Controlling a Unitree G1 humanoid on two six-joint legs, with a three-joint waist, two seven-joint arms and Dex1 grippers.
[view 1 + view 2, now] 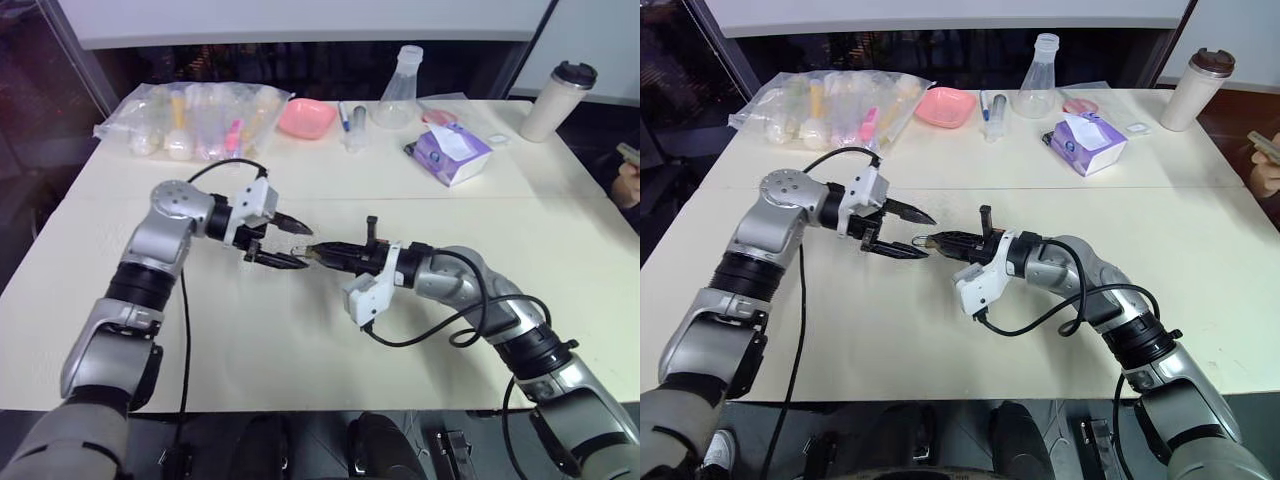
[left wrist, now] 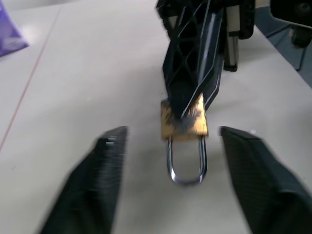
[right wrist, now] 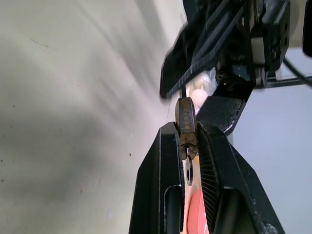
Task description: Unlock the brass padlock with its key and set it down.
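Note:
The brass padlock (image 2: 184, 121) is pinched by its body between the fingertips of my right gripper (image 1: 318, 256), which is shut on it above the table's middle. Its silvery shackle (image 2: 186, 165) sticks out toward my left gripper (image 1: 305, 247), both legs meeting the body. In the right wrist view a small silvery key (image 3: 188, 170) with a holed head sits at the padlock's other end, between the right fingers (image 3: 161, 165). The left gripper is open, one finger (image 2: 92, 185) on each side of the shackle, touching nothing.
Along the far edge of the white table (image 1: 300, 350) lie a clear bag of small items (image 1: 195, 120), a pink bowl (image 1: 306, 117), a glass flask (image 1: 398, 90), a purple tissue pack (image 1: 452, 152) and a lidded cup (image 1: 558, 100). A person's hand (image 1: 628, 182) shows at the right edge.

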